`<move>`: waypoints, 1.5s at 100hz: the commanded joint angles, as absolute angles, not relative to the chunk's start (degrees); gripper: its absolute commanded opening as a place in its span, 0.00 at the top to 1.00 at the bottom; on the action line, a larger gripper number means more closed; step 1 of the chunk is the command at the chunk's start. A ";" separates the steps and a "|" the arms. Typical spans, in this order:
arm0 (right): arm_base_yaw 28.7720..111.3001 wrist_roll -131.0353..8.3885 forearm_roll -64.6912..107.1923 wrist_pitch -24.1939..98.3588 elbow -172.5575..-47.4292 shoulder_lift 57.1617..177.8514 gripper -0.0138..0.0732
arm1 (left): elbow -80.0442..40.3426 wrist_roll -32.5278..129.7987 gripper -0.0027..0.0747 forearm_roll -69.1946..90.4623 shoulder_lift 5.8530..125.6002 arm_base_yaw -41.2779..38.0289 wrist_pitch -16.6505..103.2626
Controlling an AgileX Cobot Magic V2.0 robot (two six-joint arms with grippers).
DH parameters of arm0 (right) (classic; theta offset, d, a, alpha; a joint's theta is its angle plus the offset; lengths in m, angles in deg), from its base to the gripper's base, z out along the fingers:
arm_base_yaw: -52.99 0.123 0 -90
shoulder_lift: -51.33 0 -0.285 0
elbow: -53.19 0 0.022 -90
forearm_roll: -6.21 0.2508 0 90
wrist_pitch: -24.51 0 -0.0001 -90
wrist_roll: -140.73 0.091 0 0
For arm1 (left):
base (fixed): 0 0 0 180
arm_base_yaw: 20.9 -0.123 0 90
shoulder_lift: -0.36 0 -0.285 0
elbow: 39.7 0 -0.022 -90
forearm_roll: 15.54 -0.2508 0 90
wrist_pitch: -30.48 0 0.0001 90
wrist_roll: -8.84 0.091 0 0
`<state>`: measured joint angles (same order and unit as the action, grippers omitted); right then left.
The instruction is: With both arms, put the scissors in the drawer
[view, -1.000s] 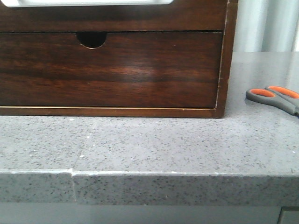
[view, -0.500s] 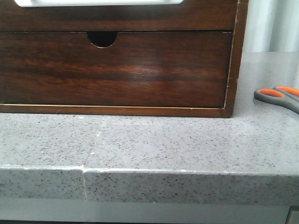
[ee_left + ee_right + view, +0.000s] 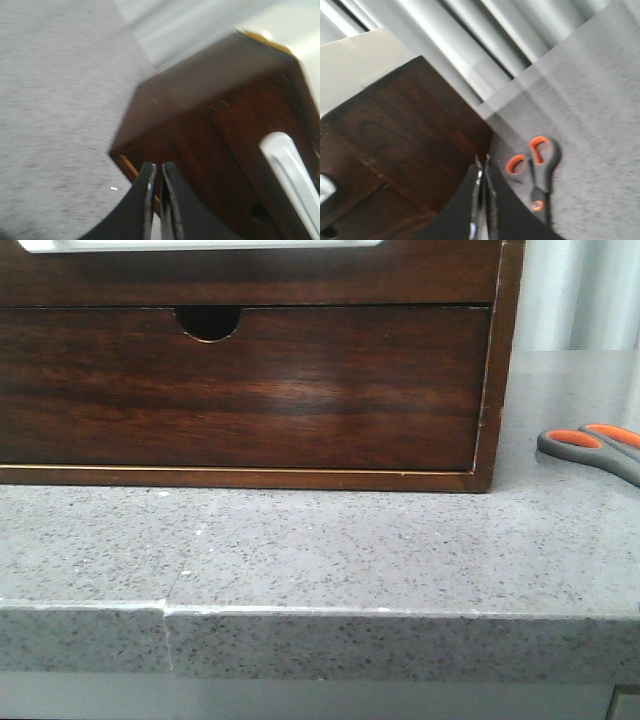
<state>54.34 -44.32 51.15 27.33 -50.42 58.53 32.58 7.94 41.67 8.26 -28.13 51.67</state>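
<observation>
The scissors [image 3: 590, 445], with grey handles and orange-lined loops, lie flat on the grey counter to the right of the wooden cabinet, partly cut off by the edge of the front view. They also show in the right wrist view [image 3: 540, 167], just beside my right gripper [image 3: 482, 162], which is shut and empty. The drawer [image 3: 250, 275] is the upper dark-brown front with the white strip [image 3: 200, 244], and it is closed. My left gripper [image 3: 157, 167] is shut and empty, over the cabinet's left corner, with the white strip [image 3: 287, 170] off to one side. Neither gripper shows in the front view.
Below the drawer is a second wooden front with a half-round finger notch [image 3: 208, 322], closed. The cabinet [image 3: 485, 390] stands on a grey speckled counter [image 3: 350, 540] whose front edge runs across the view. Pale curtains [image 3: 485, 35] hang behind.
The front view has shifted sideways a little, first right and then slightly back left. The scissors and the cabinet keep their places relative to each other.
</observation>
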 commanded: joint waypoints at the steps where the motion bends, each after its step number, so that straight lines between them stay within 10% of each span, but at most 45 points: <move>1: 54.02 -44.60 51.92 27.26 -56.09 59.46 0.89 | 26.41 12.91 0.99 42.83 11.54 -28.02 54.08; 28: 54.02 -44.58 59.62 37.75 -67.61 74.10 0.68 | 13.38 14.92 0.95 43.42 28.04 -24.46 61.98; 48: 54.02 -44.58 74.79 40.37 -68.99 82.54 0.32 | 10.34 14.93 0.59 53.03 37.35 -20.03 67.05; 150: 54.02 -44.58 70.91 41.45 -68.86 83.71 0.32 | 0.33 33.76 0.55 90.79 71.74 -11.88 76.14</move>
<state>54.34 -44.19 70.94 42.95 -66.80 82.90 2.55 32.72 85.93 72.08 -12.43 73.92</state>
